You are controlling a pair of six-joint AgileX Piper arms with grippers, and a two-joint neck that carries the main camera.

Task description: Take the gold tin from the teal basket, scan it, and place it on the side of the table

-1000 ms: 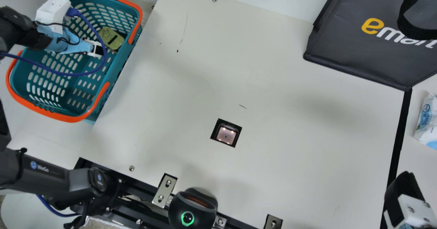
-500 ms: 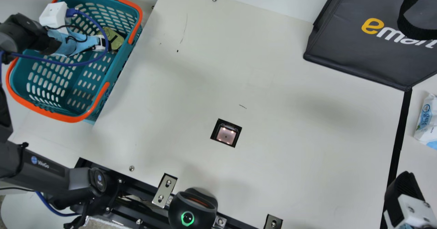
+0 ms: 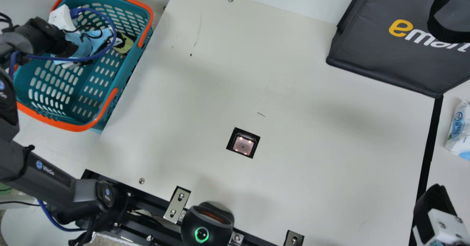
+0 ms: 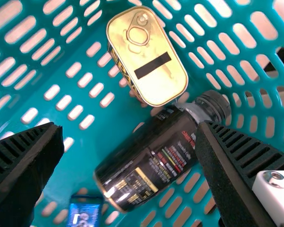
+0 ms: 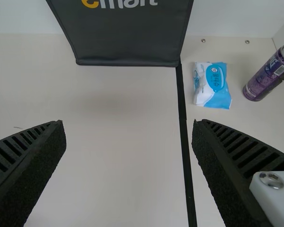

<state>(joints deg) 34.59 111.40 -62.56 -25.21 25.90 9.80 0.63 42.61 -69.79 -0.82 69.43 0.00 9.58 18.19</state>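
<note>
The left hand (image 4: 128,131) is open over the teal basket (image 3: 76,127) – likely to straddle the gold tin (image 4: 146,56) lying inside, ring-side up beside a bottle (image 4: 149,158) – while the right hand (image 5: 128,124), also open, is out of the way above the desk (image 5: 118,165).

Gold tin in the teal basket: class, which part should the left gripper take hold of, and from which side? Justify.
Probably from above, with the open left gripper closing across the middle of the gold tin, on its long sides. Its ring pull faces up, the oblong is narrower that way, and the dark bottle lies by one end, crowding an end-to-end grip.
</note>
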